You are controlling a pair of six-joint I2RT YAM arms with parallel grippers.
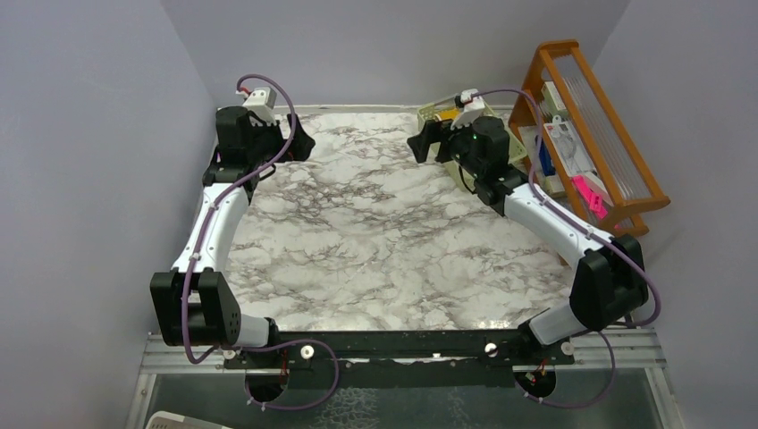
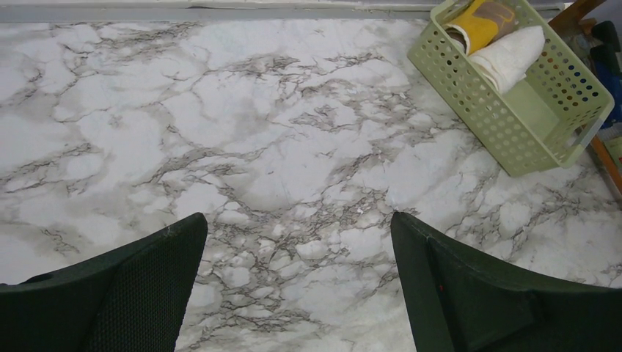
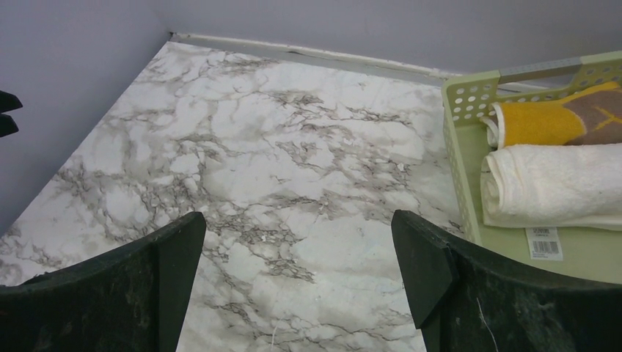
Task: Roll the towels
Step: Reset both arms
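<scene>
A pale green basket [image 2: 477, 110] at the table's far right corner holds the towels as rolls. In the right wrist view a mustard-yellow towel [image 3: 539, 121] with a tan-brown patterned part lies rolled, and a cream-white towel [image 3: 550, 183] rests in front of it. My left gripper [image 2: 298, 220] hangs open over bare marble at the far left [image 1: 302, 141], with nothing between its fingers. Just left of the basket [image 1: 435, 114], my right gripper [image 3: 298, 216] is open over bare marble [image 1: 420, 141] and holds nothing. The right arm hides most of the basket in the top view.
A wooden rack [image 1: 590, 143] with packets stands against the right wall behind the basket. Grey walls close the table on the left, back and right. A black rail [image 1: 393, 344] carrying the arm bases runs along the near edge. A barcode label [image 3: 544, 242] lies on the basket floor.
</scene>
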